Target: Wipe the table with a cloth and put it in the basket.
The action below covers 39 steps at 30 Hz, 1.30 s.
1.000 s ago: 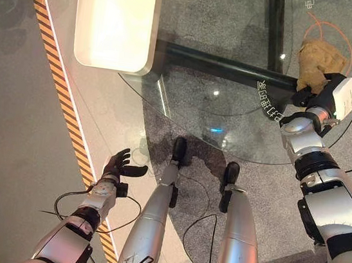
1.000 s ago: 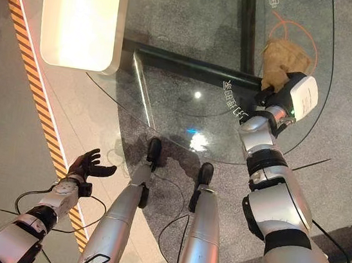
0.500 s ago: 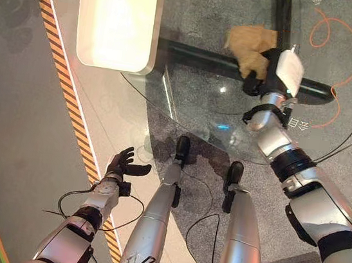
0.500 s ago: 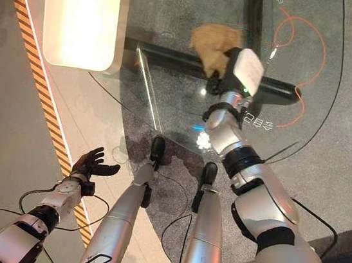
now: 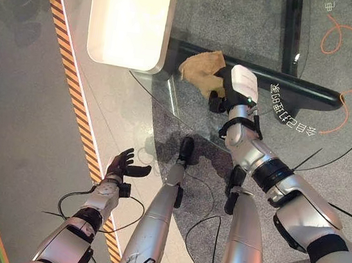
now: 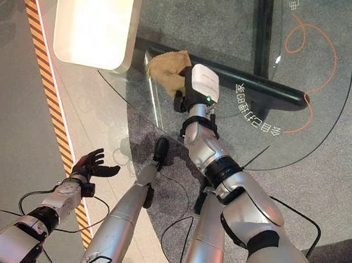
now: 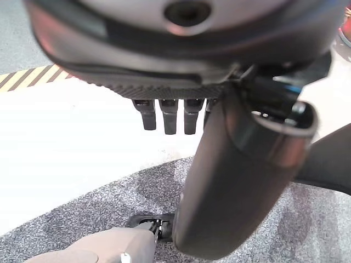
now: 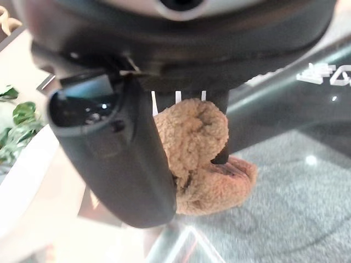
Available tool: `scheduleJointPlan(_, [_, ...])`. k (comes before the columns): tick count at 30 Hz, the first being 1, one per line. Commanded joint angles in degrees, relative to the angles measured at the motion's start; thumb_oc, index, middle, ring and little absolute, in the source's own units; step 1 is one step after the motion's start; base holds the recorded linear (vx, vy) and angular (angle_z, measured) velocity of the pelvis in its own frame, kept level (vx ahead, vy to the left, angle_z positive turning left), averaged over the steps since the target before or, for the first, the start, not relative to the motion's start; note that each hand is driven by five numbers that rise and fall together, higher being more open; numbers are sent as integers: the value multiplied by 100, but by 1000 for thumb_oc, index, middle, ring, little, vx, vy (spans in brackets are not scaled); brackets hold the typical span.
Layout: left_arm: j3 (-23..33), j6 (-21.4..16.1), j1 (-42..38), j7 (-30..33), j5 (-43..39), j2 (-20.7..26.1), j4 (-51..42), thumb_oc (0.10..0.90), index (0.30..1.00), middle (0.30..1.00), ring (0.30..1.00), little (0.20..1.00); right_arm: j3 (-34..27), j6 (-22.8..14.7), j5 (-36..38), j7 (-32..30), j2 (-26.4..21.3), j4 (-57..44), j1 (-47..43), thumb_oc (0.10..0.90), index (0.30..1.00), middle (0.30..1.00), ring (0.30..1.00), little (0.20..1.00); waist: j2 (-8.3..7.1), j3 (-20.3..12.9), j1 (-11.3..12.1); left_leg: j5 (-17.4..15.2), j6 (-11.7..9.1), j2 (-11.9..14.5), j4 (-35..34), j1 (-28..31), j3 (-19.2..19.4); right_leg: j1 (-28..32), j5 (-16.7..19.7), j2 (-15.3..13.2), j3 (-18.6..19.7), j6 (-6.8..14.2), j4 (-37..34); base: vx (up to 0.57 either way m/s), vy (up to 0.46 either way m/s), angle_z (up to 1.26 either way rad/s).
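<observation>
A crumpled tan cloth (image 5: 199, 71) lies on the round glass table (image 5: 243, 17), close to its left rim. My right hand (image 5: 237, 87) grips the cloth's near side. In the right wrist view the thumb and fingers (image 8: 219, 131) are curled round the cloth (image 8: 197, 142). My left hand (image 5: 123, 163) hangs low beside the table, over the floor. Its fingers (image 7: 167, 115) are straight and spread, and it holds nothing.
A white rounded block (image 5: 131, 15) stands just left of the cloth at the table's edge. A black beam (image 5: 298, 89) runs under the glass, and an orange line is printed in a loop on it. Yellow-black striped tape (image 5: 72, 85) crosses the floor on the left.
My right hand has swept the cloth across the glass from the right edge to near the left rim. The left hand has stayed where it was.
</observation>
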Motion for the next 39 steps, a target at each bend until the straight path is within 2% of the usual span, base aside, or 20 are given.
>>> scheduleJointPlan(1, [-120,-128,105,184,136,-97,129,800,900,900,900,900,270,-766,-435,579,294,-814,-289,100,300,300,300,200,137,-97,-11,-784,207,-276,631,145,-42,458,1111,-284,-268,255,-1769,0,0,0])
scheduleJointPlan(3, [-106,-118,105,179,143,-79,134,800,900,900,900,900,405,-930,-598,889,330,-1057,-220,100,300,300,300,200,120,-97,-16,-773,195,-281,635,132,-55,451,1114,-288,-270,261,-1772,0,0,0])
scheduleJointPlan(11, [-67,-97,-26,26,129,35,290,800,900,900,900,900,694,-1356,-577,1376,338,-1297,-155,100,300,300,300,200,67,-97,-23,-733,183,-259,614,138,-74,459,1131,-290,-271,283,-1770,0,0,0])
scheduleJointPlan(14, [-79,-95,-81,-3,143,73,339,800,900,900,900,900,867,-1406,-689,1577,300,-1280,-141,100,300,300,300,200,38,-97,-17,-736,187,-252,625,117,-86,453,1134,-292,-278,292,-1769,-2,-33,1])
scheduleJointPlan(19, [-72,-80,-124,-77,119,144,409,800,900,900,900,900,893,-1319,-716,1423,255,-1215,-114,100,300,300,300,200,22,-97,-22,-737,198,-253,647,124,-91,460,1146,-289,-276,294,-1748,1,-6,0])
scheduleJointPlan(22, [-104,-61,-163,-86,64,165,434,800,900,900,900,900,842,-1181,-725,1087,222,-1155,-116,100,300,300,300,200,30,-97,-36,-730,202,-259,637,144,-87,477,1163,-294,-269,295,-1769,0,0,0])
scheduleJointPlan(29, [-139,-143,-248,-193,42,158,632,800,900,900,900,900,290,-912,-495,-260,108,-187,-442,100,300,300,300,200,100,-97,11,-750,217,-243,702,118,-82,462,1171,-333,-289,298,-1708,0,0,0])
scheduleJointPlan(34, [-191,-252,-123,-190,55,134,660,800,900,900,900,900,-328,-994,228,-1192,-179,605,-789,100,300,300,300,200,129,-97,69,-788,245,-230,795,77,-86,440,1173,-336,-333,298,-1620,2,-5,1])
scheduleJointPlan(36, [-199,-254,-111,-186,52,138,651,800,900,900,900,900,-399,-992,354,-1343,-216,663,-821,100,300,300,300,200,131,-97,73,-794,249,-226,801,72,-87,436,1174,-338,-335,299,-1617,0,0,0])
scheduleJointPlan(37, [-196,-272,-65,-184,74,157,641,800,900,900,900,900,-609,-1151,597,-1465,-312,883,-890,100,300,300,300,200,131,-97,85,-811,262,-211,820,55,-82,424,1174,-338,-349,304,-1595,8,-17,5])
scheduleJointPlan(39, [-209,-282,-39,-166,48,173,621,800,900,900,900,900,-823,-1242,864,-1651,-383,1024,-955,100,300,300,300,200,125,-97,85,-828,267,-205,851,27,-81,396,1173,-330,-351,300,-1571,6,-15,6])
